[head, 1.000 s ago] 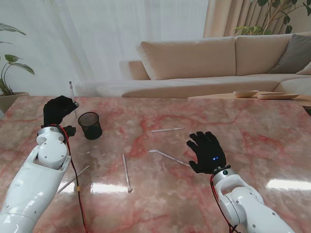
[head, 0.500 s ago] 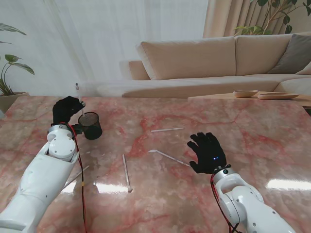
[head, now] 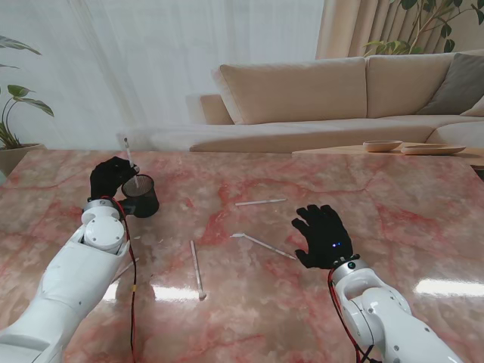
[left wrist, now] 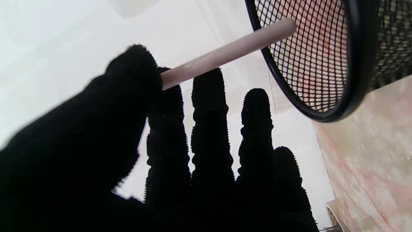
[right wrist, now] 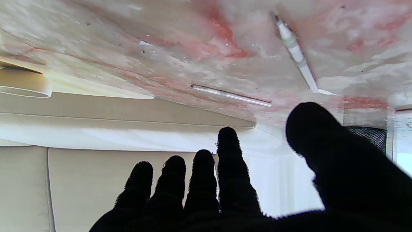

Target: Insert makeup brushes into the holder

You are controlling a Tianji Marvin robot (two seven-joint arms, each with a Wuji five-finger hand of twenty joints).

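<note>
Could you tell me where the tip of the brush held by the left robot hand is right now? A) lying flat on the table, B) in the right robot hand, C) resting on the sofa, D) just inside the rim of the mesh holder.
D: the left robot hand pinches the brush, whose tip passes the rim of the mesh holder.

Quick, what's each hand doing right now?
Left hand: shut on a makeup brush, its tip inside the holder.
Right hand: open, holding nothing.

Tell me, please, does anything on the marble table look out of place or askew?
Nothing damaged or spilled. Several slim white makeup brushes lie scattered at different angles on the pink marble table instead of standing in the black mesh holder.
</note>
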